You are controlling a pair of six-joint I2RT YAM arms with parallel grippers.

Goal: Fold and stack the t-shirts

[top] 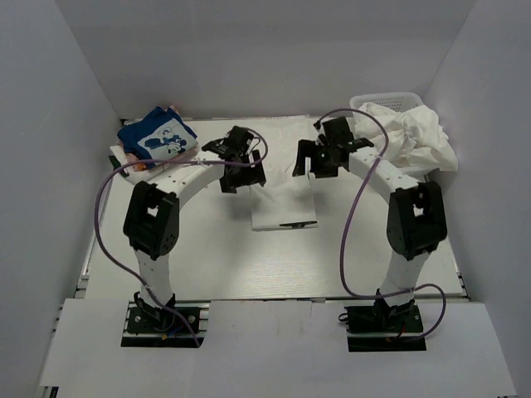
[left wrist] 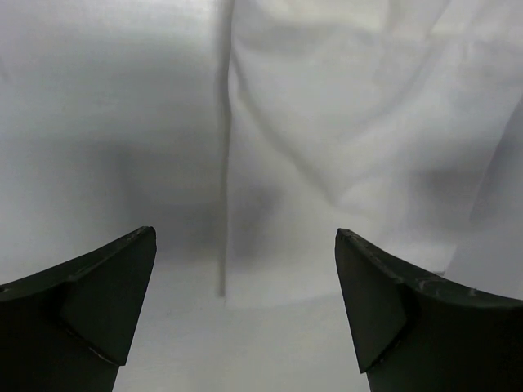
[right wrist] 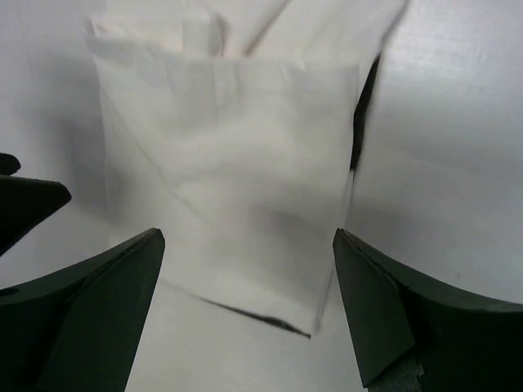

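- The left gripper (left wrist: pixel 245 245) is standing wide open and holding nothing, hovering just above the left edge of the folded white t-shirt (left wrist: pixel 327 163).
- The right gripper (right wrist: pixel 249 245) is likewise gaping wide and empty, looking down on the same shirt's folded panel.
- That shirt is lying flat on the table (top: pixel 249 265), between the two grippers. Being thin, limp cotton, it is likely going to sag and fall open unless both grippers are pinching doubled edges or corners together.
- The blue t-shirt (top: pixel 158 137) is sitting folded at the far left, probably marking the stack.
- More white t-shirts (top: pixel 423 137) are spilling crumpled from the basket (top: pixel 390 101) at the far right.
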